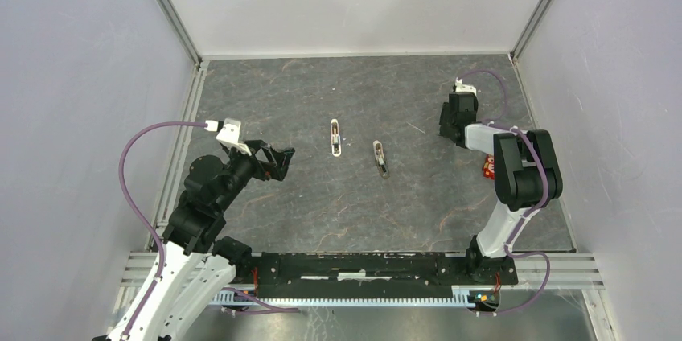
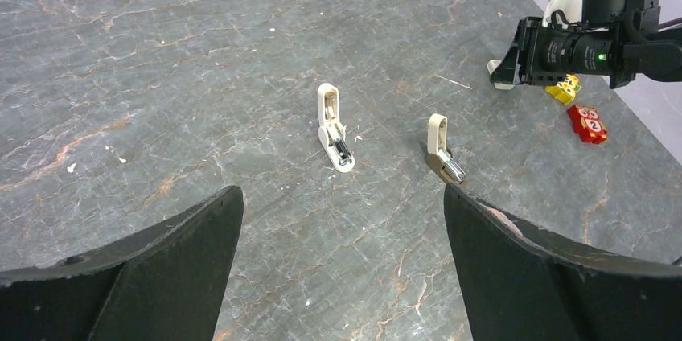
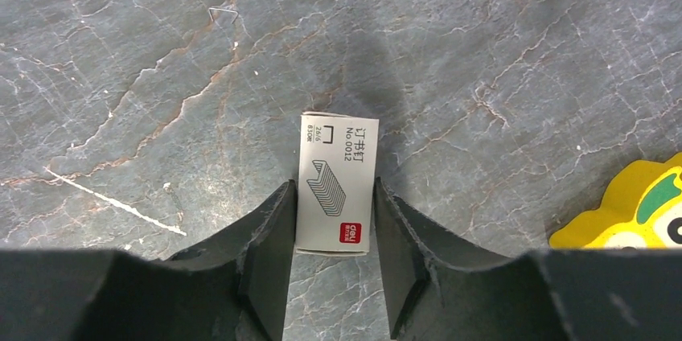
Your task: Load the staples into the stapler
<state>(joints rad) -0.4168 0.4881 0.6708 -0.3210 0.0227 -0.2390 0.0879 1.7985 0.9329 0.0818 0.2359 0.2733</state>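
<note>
A whitish staples box [image 3: 338,166] with a red mark lies flat on the grey table; the staples themselves are hidden inside. My right gripper [image 3: 334,186] straddles it, its fingers [image 3: 273,228] pressed against both long sides. In the top view the right gripper [image 1: 450,125] points down at the table's right side and covers the box. Two small staplers lie mid-table with their tops hinged up, one white [image 1: 335,137] [image 2: 332,125], one beige and brown [image 1: 380,158] [image 2: 442,148]. My left gripper [image 1: 277,160] [image 2: 342,196] hangs wide open left of them, holding nothing.
A yellow cartoon-face cube [image 3: 643,212] [image 2: 565,88] sits just right of the right gripper, and a red one [image 2: 587,124] [image 1: 487,166] lies nearer the right arm. One loose staple [image 3: 223,11] lies beyond the box. White walls enclose the table.
</note>
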